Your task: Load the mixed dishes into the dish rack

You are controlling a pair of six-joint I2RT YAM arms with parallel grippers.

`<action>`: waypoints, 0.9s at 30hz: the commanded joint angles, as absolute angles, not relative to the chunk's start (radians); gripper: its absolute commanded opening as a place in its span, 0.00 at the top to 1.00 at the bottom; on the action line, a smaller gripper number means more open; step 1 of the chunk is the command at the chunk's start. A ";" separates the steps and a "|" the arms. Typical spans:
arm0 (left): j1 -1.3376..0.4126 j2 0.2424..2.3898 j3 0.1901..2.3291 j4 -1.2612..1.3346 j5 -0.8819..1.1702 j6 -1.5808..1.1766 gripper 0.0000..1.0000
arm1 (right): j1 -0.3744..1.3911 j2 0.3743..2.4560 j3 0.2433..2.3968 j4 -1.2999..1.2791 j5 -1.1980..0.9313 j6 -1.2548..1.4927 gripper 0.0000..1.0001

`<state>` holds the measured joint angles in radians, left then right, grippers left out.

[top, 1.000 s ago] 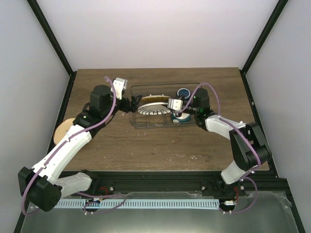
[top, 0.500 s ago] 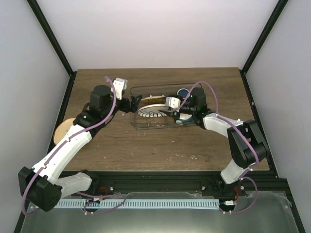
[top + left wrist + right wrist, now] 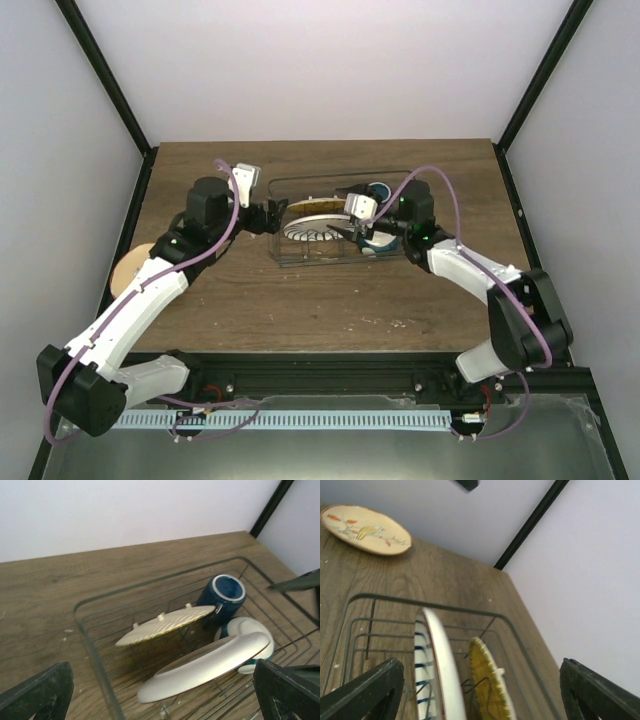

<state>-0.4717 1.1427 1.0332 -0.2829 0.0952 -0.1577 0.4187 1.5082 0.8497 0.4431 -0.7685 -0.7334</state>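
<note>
The dish rack (image 3: 330, 177) stands at mid-table. Inside it the white plate with black radial stripes (image 3: 310, 232) leans on edge, with the orange-yellow plate (image 3: 318, 204) behind it. The dark blue cup (image 3: 378, 190) and the small cream bowl (image 3: 373, 244) sit at the rack's right end. The tan painted plate (image 3: 128, 270) lies flat at the table's left edge, partly under the left arm. My right gripper (image 3: 343, 233) hovers open over the rack, its fingers straddling both upright plates (image 3: 437, 665) without touching. My left gripper (image 3: 275, 216) stands open at the rack's left end, holding nothing.
In the left wrist view the rack's wire wall (image 3: 95, 655) runs just ahead of the fingers, with the cup (image 3: 222, 594) and the bowl (image 3: 247, 630) beyond the plates. Black frame posts stand at the table's back corners. Bare wood lies in front of the rack.
My right gripper has gone from shut to open above the striped plate and risen slightly. The left arm has stayed put.
</note>
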 commanded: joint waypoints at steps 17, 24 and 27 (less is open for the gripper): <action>0.163 1.296 1.237 -0.848 0.067 -0.259 0.00 | 0.564 1.250 1.018 -0.123 -0.210 0.002 0.10; 0.371 1.309 1.164 -0.888 0.129 -0.257 0.00 | 0.573 1.156 0.914 -0.149 -0.186 0.072 0.11; 0.385 1.265 1.102 -0.887 0.129 -0.280 0.00 | 0.573 1.137 0.896 -0.160 -0.181 0.077 0.11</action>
<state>0.3702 1.3201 1.1679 -0.8455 0.0994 -0.2623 0.5663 1.1751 0.9081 -0.1337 -0.2115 0.0288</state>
